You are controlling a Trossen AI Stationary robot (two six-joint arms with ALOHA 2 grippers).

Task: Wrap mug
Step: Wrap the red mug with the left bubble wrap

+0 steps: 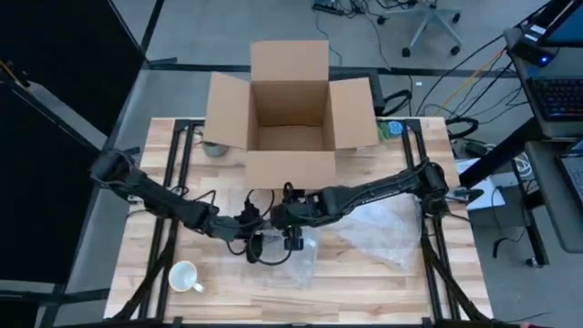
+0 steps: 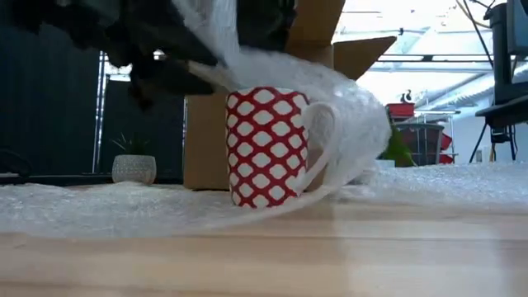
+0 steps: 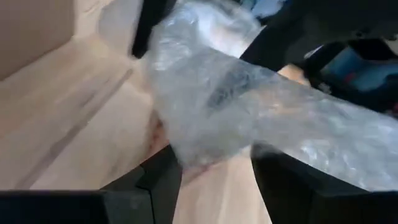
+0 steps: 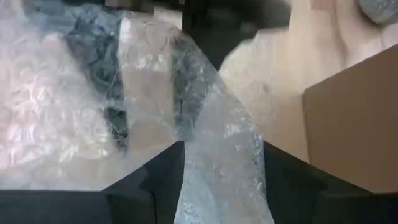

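A mug [image 1: 185, 276] stands upright near the table's near left corner. From above it looks white; in the low view the mug [image 2: 268, 148] is red with a white lattice, its handle to the right. Clear bubble wrap [image 1: 383, 232] lies spread over the table's middle and right. Both grippers meet at the table's middle, my left gripper [image 1: 255, 239] open and my right gripper [image 1: 290, 239] shut on a raised part of the wrap. In the low view the raised wrap [image 2: 330, 82] arches down beside the mug's handle; whether it touches the mug I cannot tell. My left gripper's two fingers are apart, with a bunched, crumpled part of the bubble wrap [image 3: 205, 143] just beyond them, several layers thick. That bunch is lifted off the table and runs on toward the other arm. My right gripper [image 4: 224, 186] pinches a gathered strip of the wrap [image 4: 217, 162] between its two fingers. The strip is raised off the table, while the rest of the sheet [image 4: 50, 112] stays lying flat beyond the fingers.
An open cardboard box [image 1: 290, 118] stands at the table's far edge, flaps spread. A small grey pot [image 1: 216, 148] sits left of it and a green item [image 1: 392, 129] right of it. Bare wood [image 1: 364, 287] shows along the near edge.
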